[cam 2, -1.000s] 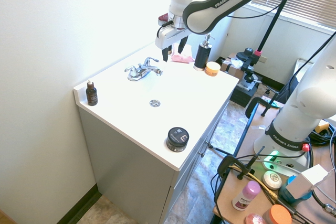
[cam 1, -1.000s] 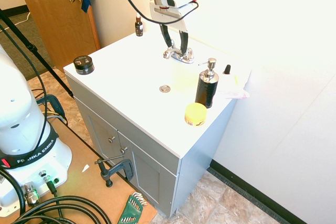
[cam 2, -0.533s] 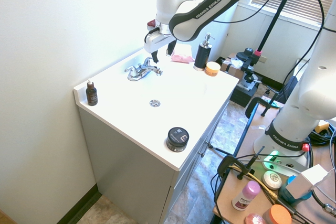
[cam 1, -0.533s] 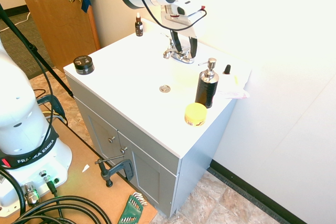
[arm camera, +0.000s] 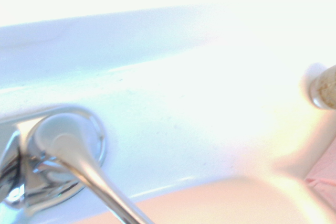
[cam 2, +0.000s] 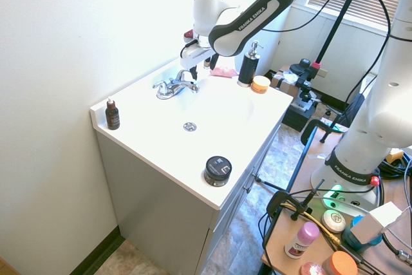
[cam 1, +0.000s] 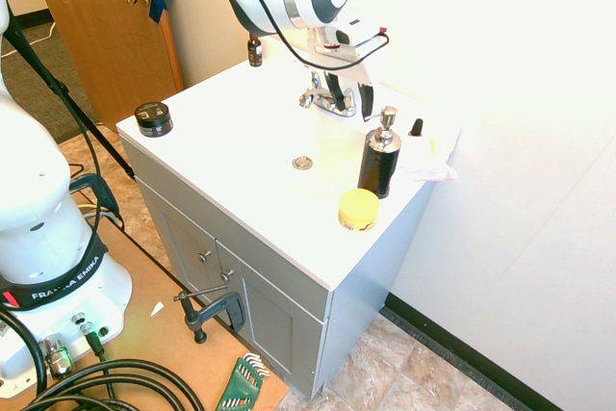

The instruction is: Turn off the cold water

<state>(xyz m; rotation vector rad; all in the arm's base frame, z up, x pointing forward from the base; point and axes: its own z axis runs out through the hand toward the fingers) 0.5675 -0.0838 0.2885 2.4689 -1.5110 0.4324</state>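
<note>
Pointing toward the basin (arm camera: pixel 236 203), chrome lever handle (arm camera: pixel 86 169), long axis aslant

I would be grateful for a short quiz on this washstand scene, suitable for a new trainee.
1. True or false: the soap bottle stands between the faucet and the dropper bottle.
2. Multiple choice: which jar stands nearer the soap bottle? (a) the black-lidded jar (b) the yellow-orange jar
3. Fill in the blank: the end effector has its fingers ____, with a gap between them.

Key: 1. false; 2. b; 3. open
</note>
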